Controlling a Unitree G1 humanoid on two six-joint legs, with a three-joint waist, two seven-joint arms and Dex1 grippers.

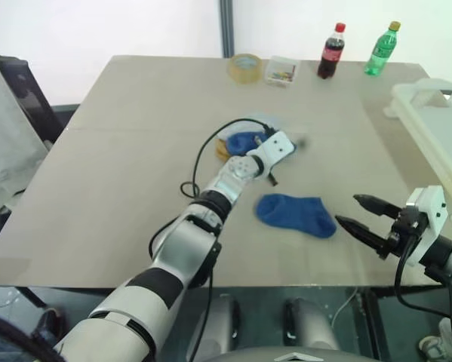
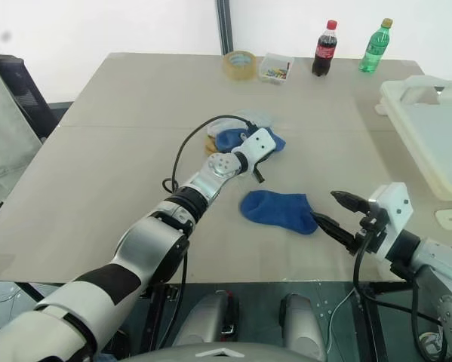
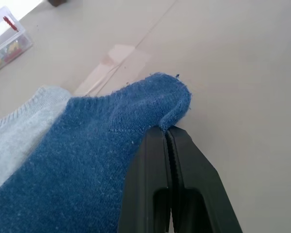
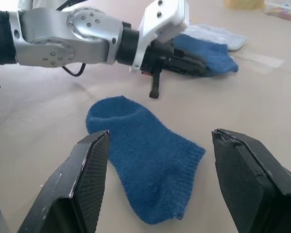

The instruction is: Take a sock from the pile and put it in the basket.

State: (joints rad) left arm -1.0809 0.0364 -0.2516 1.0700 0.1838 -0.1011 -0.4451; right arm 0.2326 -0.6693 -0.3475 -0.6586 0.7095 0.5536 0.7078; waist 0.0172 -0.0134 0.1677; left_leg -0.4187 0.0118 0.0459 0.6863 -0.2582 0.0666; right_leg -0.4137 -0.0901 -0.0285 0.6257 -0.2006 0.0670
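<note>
The left gripper (image 3: 168, 133) is pinched tight on the edge of a blue sock (image 3: 87, 160) atop the pile (image 1: 244, 142) at mid-table, a grey sock (image 3: 19, 131) just beside it. A second blue sock (image 1: 296, 214) lies flat at the pile's 5 o'clock, just ahead of the right gripper (image 1: 361, 215), whose fingers stand apart and empty. The basket (image 2: 429, 136) sits at the table's (image 1: 135, 151) 3 o'clock edge, well apart from both.

A blue sock (image 3: 87, 160) from the small pile (image 1: 244, 142) is pinched in my left end effector (image 3: 167, 133); the white basket (image 1: 437, 128) sits beyond my right end effector (image 1: 355, 211).
</note>
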